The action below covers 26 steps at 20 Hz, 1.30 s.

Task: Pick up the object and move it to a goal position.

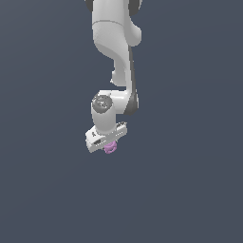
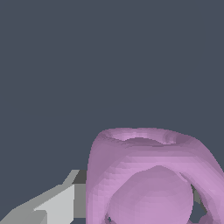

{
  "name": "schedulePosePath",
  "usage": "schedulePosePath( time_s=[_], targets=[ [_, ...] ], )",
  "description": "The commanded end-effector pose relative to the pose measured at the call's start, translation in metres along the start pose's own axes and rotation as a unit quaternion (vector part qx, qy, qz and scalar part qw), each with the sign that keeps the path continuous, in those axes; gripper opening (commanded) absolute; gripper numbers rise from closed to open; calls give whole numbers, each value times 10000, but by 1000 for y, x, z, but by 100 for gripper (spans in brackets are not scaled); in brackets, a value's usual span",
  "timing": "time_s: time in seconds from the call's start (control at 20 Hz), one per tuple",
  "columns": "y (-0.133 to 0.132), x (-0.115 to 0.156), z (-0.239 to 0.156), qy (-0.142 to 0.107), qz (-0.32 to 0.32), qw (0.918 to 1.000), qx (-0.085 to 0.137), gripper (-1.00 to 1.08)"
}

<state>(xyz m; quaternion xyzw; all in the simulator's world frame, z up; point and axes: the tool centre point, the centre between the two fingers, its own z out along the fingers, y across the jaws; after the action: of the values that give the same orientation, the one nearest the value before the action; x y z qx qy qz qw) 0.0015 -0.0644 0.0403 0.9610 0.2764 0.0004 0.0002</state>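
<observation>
The object (image 1: 110, 147) is a small pink-purple knobbly lump. In the exterior view it shows just under the white gripper (image 1: 108, 144), mostly hidden by the hand. In the wrist view the object (image 2: 148, 175) fills the lower part of the picture, with ring-like ridges and hollows. One grey finger (image 2: 57, 203) presses against its side; a sliver of the other finger shows on the opposite side. The gripper is shut on the object.
The white arm (image 1: 114, 42) comes down from the top of the exterior view. Everything around it is a plain dark blue-grey surface (image 1: 190, 166). No other objects show.
</observation>
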Motion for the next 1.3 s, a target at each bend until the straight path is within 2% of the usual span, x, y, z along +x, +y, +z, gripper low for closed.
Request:
schedulePosePath(
  time_s=[0.0,0.4,0.65,0.95,1.25],
  targets=[
    [0,0,1,-4,-2,10000,4,-100],
    [0,1,-3,1,-2,10000,-1,-100],
    [0,5,-21,1,-2,10000,-1,-100],
    [-1,13,-64,1,-2,10000,-1,-100],
    [-1,26,-124,1,-2,10000,-1,-100]
  ],
)
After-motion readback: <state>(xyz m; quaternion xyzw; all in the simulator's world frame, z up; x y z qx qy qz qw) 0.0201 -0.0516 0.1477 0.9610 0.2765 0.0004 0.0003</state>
